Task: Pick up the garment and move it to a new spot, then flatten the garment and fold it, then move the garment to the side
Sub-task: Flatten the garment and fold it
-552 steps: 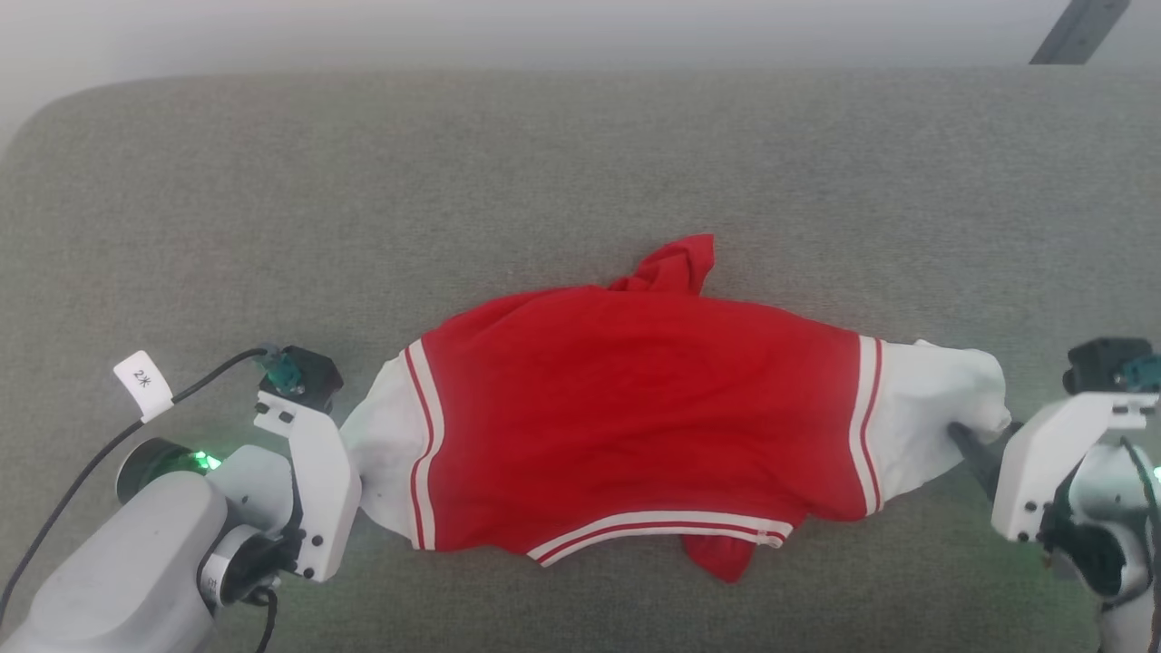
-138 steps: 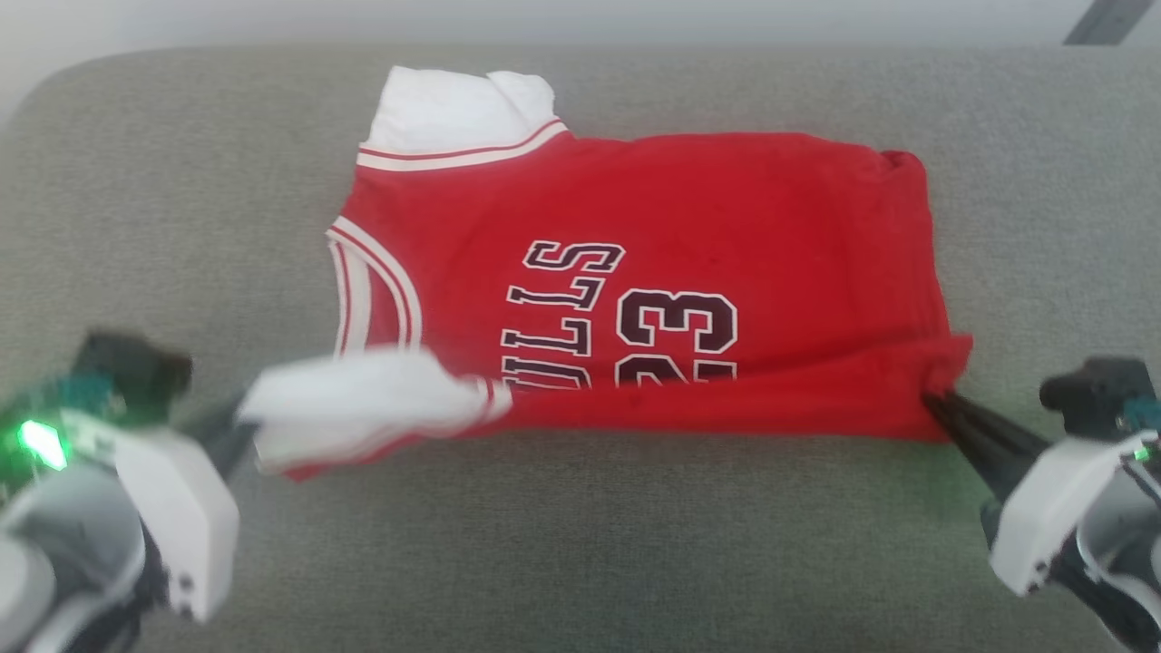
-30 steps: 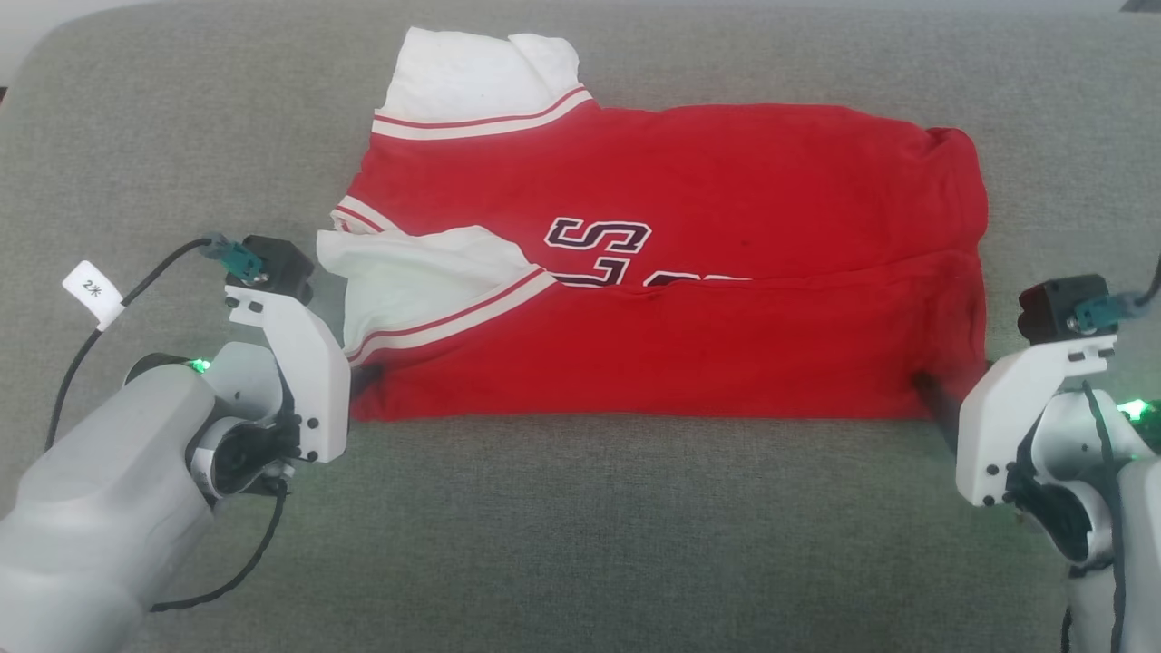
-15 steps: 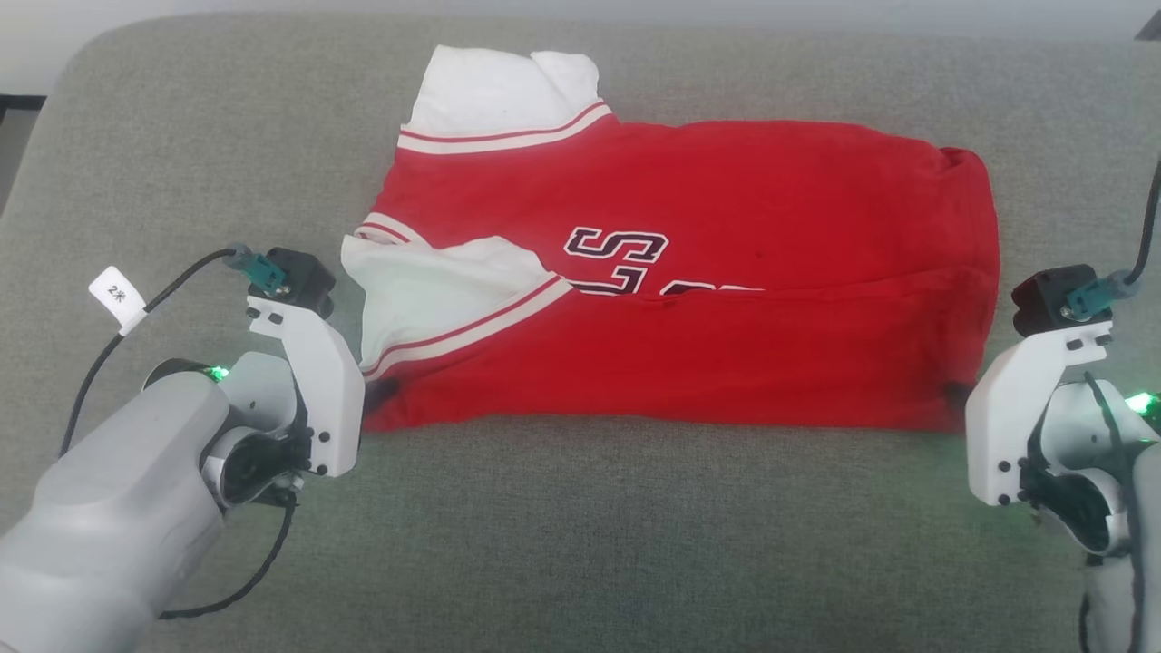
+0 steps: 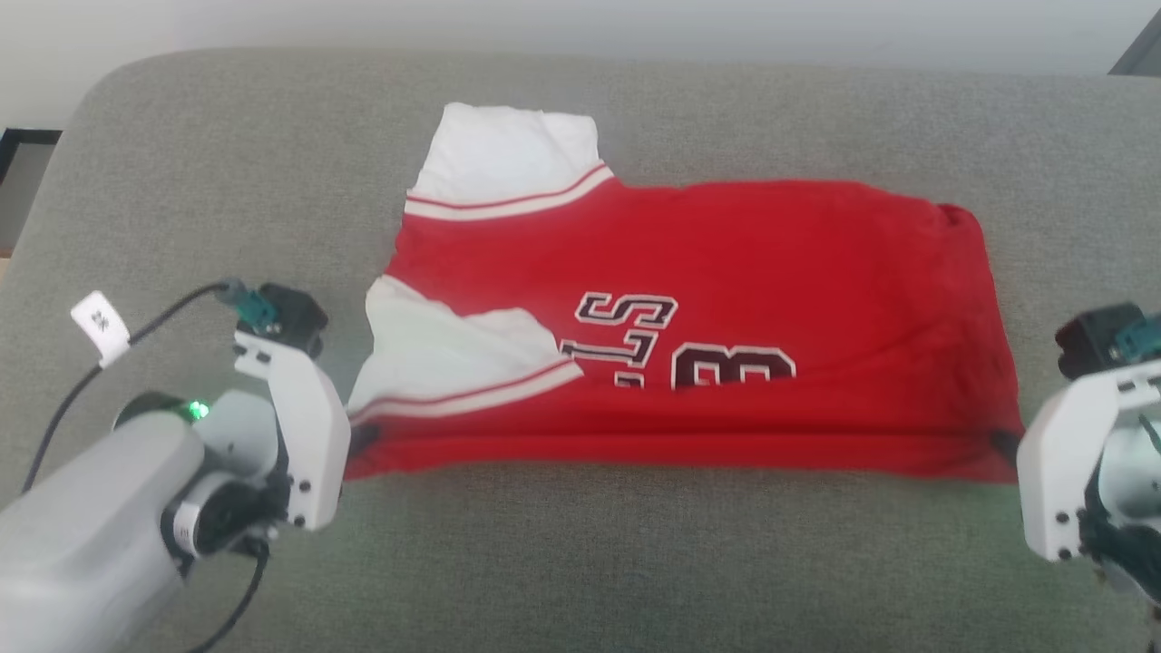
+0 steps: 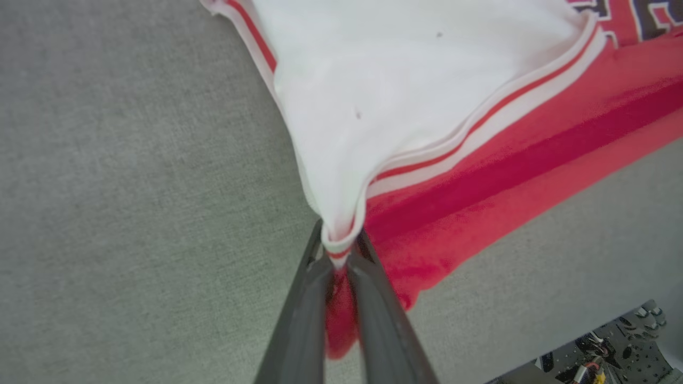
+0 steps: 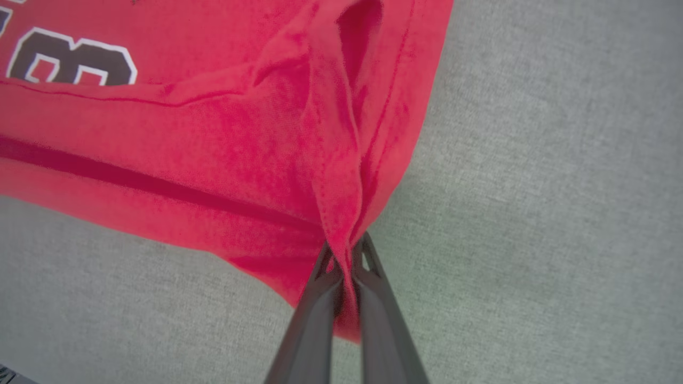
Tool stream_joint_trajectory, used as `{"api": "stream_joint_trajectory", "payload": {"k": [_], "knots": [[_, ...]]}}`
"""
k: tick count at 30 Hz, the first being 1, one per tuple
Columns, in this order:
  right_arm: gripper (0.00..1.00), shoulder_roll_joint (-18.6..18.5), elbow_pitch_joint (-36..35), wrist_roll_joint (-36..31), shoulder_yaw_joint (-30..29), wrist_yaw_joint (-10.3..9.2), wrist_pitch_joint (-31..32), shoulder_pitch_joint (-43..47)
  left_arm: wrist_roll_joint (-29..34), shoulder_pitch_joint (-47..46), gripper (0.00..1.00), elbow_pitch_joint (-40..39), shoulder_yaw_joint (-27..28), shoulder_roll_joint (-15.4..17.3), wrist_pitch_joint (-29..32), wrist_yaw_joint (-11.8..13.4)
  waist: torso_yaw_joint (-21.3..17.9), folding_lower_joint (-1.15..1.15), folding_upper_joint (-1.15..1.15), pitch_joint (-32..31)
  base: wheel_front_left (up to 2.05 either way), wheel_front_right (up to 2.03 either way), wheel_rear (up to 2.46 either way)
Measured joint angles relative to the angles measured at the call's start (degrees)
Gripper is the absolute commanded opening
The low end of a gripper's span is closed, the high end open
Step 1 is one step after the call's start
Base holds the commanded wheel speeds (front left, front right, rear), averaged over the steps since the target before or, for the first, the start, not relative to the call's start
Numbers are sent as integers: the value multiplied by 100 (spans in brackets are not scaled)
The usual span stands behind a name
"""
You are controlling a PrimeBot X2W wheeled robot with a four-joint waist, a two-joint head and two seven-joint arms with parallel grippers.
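The garment [image 5: 726,272], a bright red sports top with dark white-edged lettering, lies spread on the grey cushion, its near part folded over. One white sleeve end [image 5: 508,154] points away at the far left and another [image 5: 444,363] lies at the near left. My left gripper [image 5: 363,442] is shut on the near left corner. In the left wrist view its fingers [image 6: 341,250] pinch white sleeve cloth and red cloth [image 6: 507,160] together. My right gripper [image 5: 1002,444] is shut on the near right corner, and the right wrist view shows the red hem [image 7: 341,202] bunched between its tips [image 7: 344,256].
The grey cushion [image 5: 580,562] runs wide on all sides of the garment, with rounded far corners. A pale wall lies beyond its far edge. A black cable with a white tag [image 5: 100,322] trails from my left wrist. A dark frame [image 5: 23,145] stands past the left edge.
My right gripper has shut on the near right corner. The folded near layer has slid back toward me, uncovering more lettering. The head camera has shifted.
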Motion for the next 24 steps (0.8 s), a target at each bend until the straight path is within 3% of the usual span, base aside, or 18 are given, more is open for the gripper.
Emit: {"api": "stream_joint_trajectory", "payload": {"k": [8,12,13,14,15,16,17,24], "knots": [[0,238,-315,86,-336,0,110,784,-78,667,0,-932,-104,367,51,536,-28,0,0,11,0,0,0],[0,365,-253,33,-377,0,11,898,-110,831,0,-988,-143,374,30,625,-55,0,0,21,0,0,0],[9,410,-205,-8,-389,0,-59,900,-109,850,0,-977,-156,370,20,626,-65,0,0,24,0,0,0],[29,433,-157,-48,-372,0,-104,899,-109,859,13,-949,-162,355,7,626,-76,0,0,27,0,0,0],[74,449,-112,-82,-345,0,-146,892,-109,865,38,-904,-165,338,-24,621,-90,0,0,27,0,0,0],[100,481,-78,-94,-331,0,-187,878,-109,866,62,-856,-167,327,-25,616,-106,0,0,26,0,0,0],[100,509,-47,-99,-305,0,-218,856,-109,866,97,-805,-171,323,-25,605,-125,0,0,24,0,0,0],[100,516,66,-89,-210,0,-493,697,-103,784,100,-842,-110,508,60,650,-288,0,0,-8,0,0,0]]}}
